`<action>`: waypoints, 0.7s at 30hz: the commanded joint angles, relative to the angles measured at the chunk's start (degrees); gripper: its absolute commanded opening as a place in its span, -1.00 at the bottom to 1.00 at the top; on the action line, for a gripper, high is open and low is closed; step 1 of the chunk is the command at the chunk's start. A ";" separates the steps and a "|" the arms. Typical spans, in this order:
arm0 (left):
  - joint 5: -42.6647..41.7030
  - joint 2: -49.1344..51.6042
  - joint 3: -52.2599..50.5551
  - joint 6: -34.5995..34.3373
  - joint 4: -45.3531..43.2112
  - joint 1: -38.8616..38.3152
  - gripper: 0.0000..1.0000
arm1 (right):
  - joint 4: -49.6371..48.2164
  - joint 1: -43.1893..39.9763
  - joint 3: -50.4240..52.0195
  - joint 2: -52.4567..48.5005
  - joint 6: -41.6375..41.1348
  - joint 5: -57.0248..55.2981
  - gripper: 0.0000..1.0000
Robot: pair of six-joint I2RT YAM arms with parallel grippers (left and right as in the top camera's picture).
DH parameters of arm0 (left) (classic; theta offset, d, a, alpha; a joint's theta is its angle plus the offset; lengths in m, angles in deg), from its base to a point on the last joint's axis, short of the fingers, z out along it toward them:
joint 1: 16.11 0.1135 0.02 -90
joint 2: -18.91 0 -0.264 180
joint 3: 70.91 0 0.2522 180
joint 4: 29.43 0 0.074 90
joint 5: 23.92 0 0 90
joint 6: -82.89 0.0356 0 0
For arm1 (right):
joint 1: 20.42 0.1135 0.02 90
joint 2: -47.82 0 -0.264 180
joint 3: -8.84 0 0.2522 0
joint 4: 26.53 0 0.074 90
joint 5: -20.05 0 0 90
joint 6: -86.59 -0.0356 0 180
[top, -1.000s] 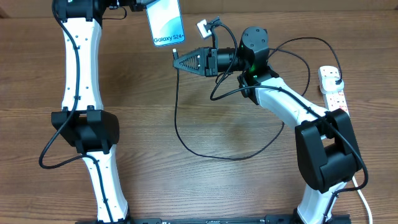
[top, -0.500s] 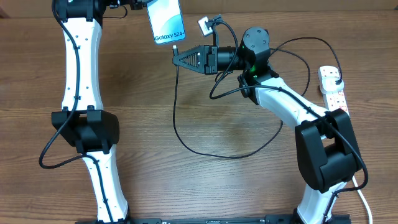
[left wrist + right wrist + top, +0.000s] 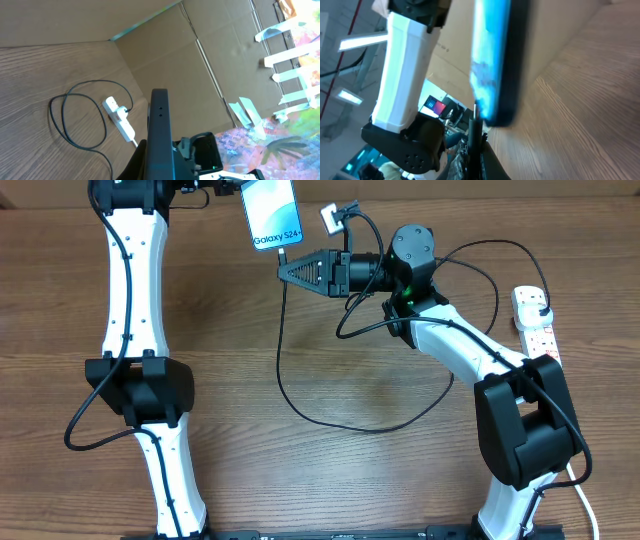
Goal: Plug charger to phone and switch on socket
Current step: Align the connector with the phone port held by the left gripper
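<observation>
Your left gripper pinches the phone, your right gripper clamps the charger tip just below it, slack loops on the table, socket well apart.

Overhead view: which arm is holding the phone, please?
The left arm, with the phone in its jaws; the right arm instead holds the charger tip just under the phone.

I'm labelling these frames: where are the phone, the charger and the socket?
phone (image 3: 272, 216): overhead view, middle of its lit screen.
charger (image 3: 283, 310): overhead view, straight run of cable below the tip.
socket (image 3: 543, 338): overhead view, white strip body.
</observation>
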 commanded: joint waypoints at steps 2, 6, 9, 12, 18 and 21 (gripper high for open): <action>-0.72 0.15 0.22 -0.50 -0.44 -0.50 -0.92 | -1.84 0.13 -1.01 0.70 -1.62 -0.61 -0.92; -0.76 0.15 0.22 -0.72 -0.44 -0.48 -0.92 | -0.66 0.13 -0.96 0.70 -1.57 -0.59 -0.92; -0.59 0.15 0.22 -2.34 -0.46 -0.48 -0.92 | -0.46 0.13 -0.96 0.70 -1.57 -0.57 -0.92; -0.20 0.15 0.22 -3.54 -0.55 -0.42 -0.91 | -0.48 0.13 -0.96 0.70 -1.57 -0.59 -0.92; 0.83 0.15 0.22 -5.05 -0.79 -0.15 -0.92 | -0.48 0.13 -0.96 0.70 -1.57 -0.57 -0.92; 0.79 0.15 0.22 -5.18 -0.90 -0.13 -0.91 | -0.48 0.13 -0.96 0.70 -1.60 -0.59 -0.92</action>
